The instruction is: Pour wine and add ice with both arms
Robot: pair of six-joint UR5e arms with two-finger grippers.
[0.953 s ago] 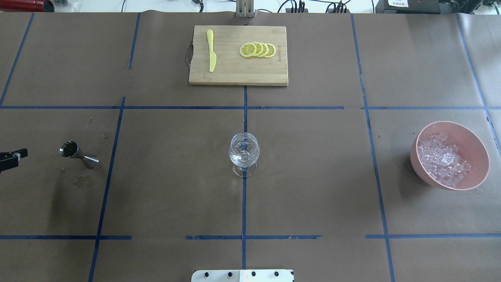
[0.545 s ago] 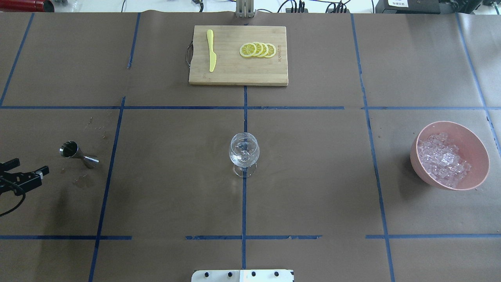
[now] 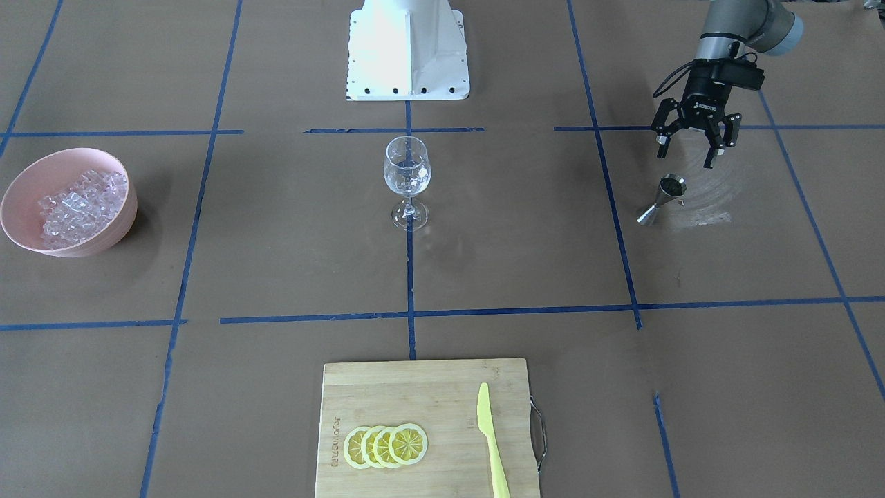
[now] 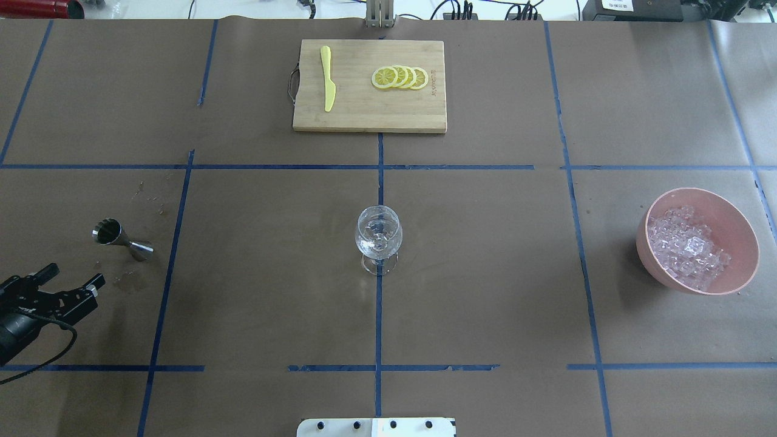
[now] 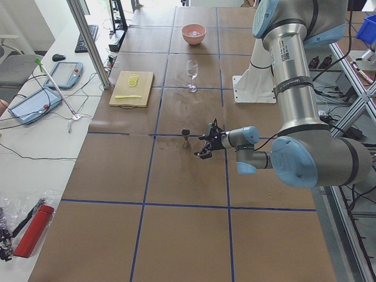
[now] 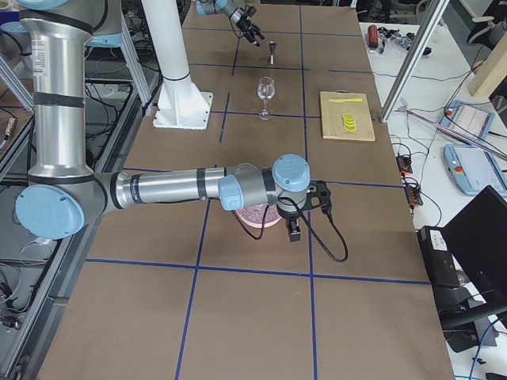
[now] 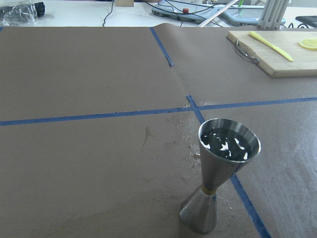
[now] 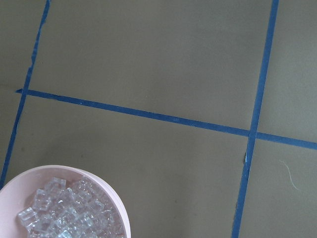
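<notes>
A steel jigger (image 4: 121,238) stands upright at the table's left, with dark liquid in its top cup (image 7: 229,144). My left gripper (image 4: 76,274) is open and empty, hovering just short of the jigger (image 3: 662,200) without touching it. A clear wine glass (image 4: 378,237) stands upright at the table's middle. The ice (image 4: 686,249) fills a pink bowl (image 4: 704,199) at the right. My right gripper (image 6: 291,229) shows only in the exterior right view, above the bowl's outer side; it is open. The right wrist view shows ice (image 8: 69,213) at its lower left.
A bamboo cutting board (image 4: 364,118) at the far middle carries lemon slices (image 4: 400,77) and a yellow knife (image 4: 328,79). Wet stains (image 4: 127,279) mark the paper by the jigger. The white pedestal (image 3: 408,48) stands at the robot's side.
My left gripper has come further into the overhead view, moving right and toward the robot's side of the jigger. Glass, jigger and bowl have not moved.
</notes>
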